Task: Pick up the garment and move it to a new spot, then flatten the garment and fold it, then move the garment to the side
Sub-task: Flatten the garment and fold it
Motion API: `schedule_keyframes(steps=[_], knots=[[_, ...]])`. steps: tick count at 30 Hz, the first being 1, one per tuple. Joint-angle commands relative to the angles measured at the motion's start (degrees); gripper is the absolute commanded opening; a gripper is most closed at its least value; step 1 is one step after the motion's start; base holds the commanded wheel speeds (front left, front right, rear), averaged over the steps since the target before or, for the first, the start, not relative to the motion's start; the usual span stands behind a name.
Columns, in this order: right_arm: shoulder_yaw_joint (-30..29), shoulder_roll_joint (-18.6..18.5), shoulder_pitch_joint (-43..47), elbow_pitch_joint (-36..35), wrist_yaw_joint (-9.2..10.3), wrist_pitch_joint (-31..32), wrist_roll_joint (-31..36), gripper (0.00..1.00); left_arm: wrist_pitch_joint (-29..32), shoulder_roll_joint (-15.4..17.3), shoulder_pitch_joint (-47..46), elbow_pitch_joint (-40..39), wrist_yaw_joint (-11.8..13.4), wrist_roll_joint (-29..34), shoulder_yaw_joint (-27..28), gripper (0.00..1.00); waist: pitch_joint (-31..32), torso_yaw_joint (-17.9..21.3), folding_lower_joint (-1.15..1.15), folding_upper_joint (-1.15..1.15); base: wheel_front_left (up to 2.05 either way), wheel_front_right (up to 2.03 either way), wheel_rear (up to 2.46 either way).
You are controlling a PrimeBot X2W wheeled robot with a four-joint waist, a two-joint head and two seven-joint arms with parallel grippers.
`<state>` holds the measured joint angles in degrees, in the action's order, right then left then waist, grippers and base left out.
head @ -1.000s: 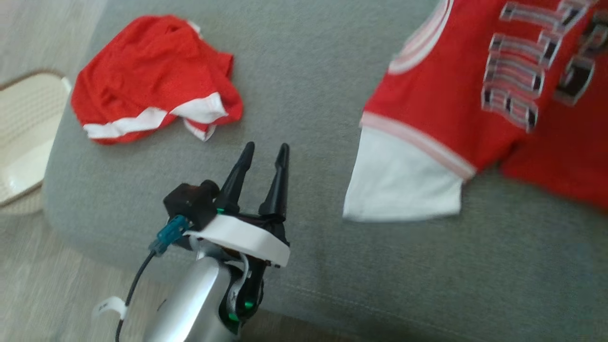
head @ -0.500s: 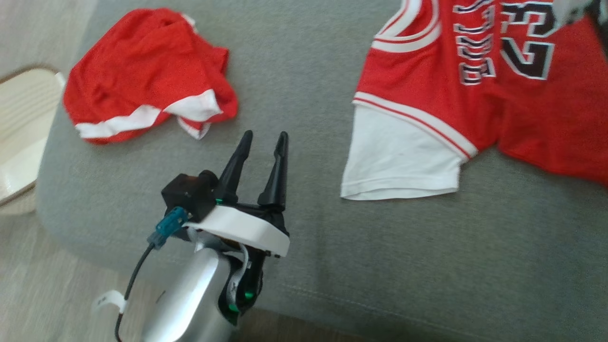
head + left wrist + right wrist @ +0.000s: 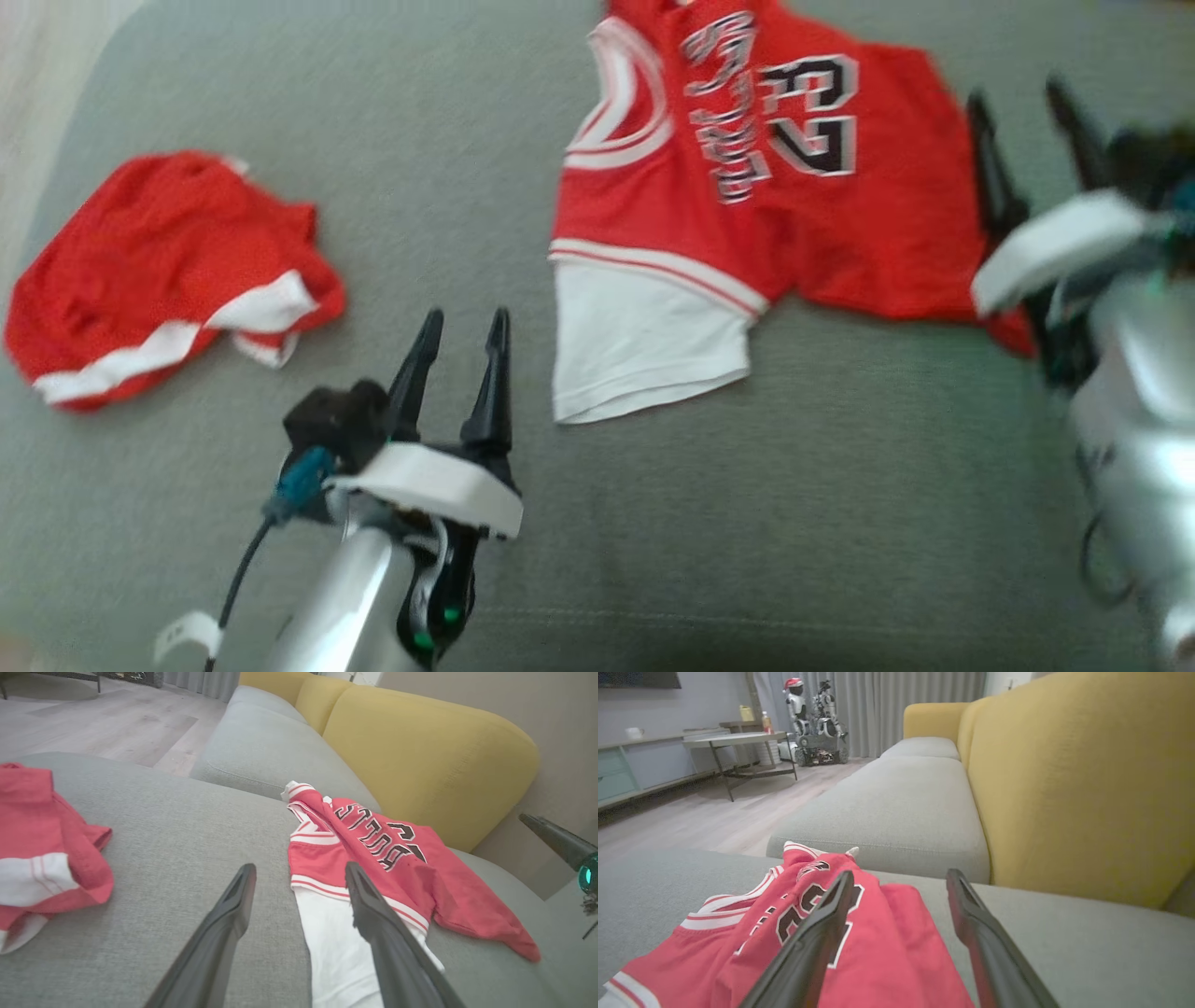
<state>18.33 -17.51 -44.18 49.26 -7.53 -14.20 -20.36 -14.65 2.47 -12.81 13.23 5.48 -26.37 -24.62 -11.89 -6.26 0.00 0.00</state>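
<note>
The light is soft and even, like daytime indoors. The head view is smeared and fuzzy all over, most of all the right hand (image 3: 1016,93). Both wrist views look much sharper. Only a faint shadow edges the jersey (image 3: 439,891).

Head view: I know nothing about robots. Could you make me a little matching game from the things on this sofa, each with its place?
Things:
1 jersey
2 crumpled red garment
3 left tool
4 right tool

Places:
A far left of the grey cushion
B lower middle, open, over bare cushion
C far right, open, at the jersey's edge
D upper middle, spread out, number showing

Pairs: 1-D, 2-A, 3-B, 4-C
</note>
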Motion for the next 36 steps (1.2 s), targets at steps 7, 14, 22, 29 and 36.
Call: schedule_keyframes(steps=[7, 14, 22, 29, 36], knots=[[-9.90, 5.91, 17.65, -12.06, 0.04, -0.77, 1.71, 1.00, -0.35, 0.41, 1.56, 1.95, -0.59, 0.65, 3.04, 1.00, 5.53, 8.10, 0.00, 0.00, 0.00, 0.00, 0.00], [-14.09, 9.24, 23.75, -19.15, 0.04, 0.89, 6.46, 1.00, -0.35, 0.41, 1.22, 6.62, -0.55, 1.17, 3.19, 1.00, 5.61, 11.22, 0.00, 0.00, 0.00, 0.00, 0.00], [-16.46, 11.55, 27.35, -27.59, 0.04, 4.82, 8.63, 1.00, -0.35, 0.41, -2.70, 18.83, 0.89, 0.85, 1.41, 1.00, 4.41, 13.88, 0.00, 0.00, 0.00, 0.00, 0.00], [-17.16, 12.49, 28.08, -30.34, 0.04, 5.95, 9.01, 1.00, -0.18, 0.41, -7.14, 28.18, 0.71, -1.13, -1.28, 1.00, 2.64, 15.05, 0.00, 0.00, 0.00, 0.00, 0.00], [-18.66, 13.01, 28.36, -29.85, 0.04, 6.49, 9.37, 1.00, -0.21, 0.41, -10.32, 31.14, -0.02, -5.08, -2.97, 0.00, 2.31, 13.90, 0.00, 0.00, 0.00, 0.00, 0.00]])
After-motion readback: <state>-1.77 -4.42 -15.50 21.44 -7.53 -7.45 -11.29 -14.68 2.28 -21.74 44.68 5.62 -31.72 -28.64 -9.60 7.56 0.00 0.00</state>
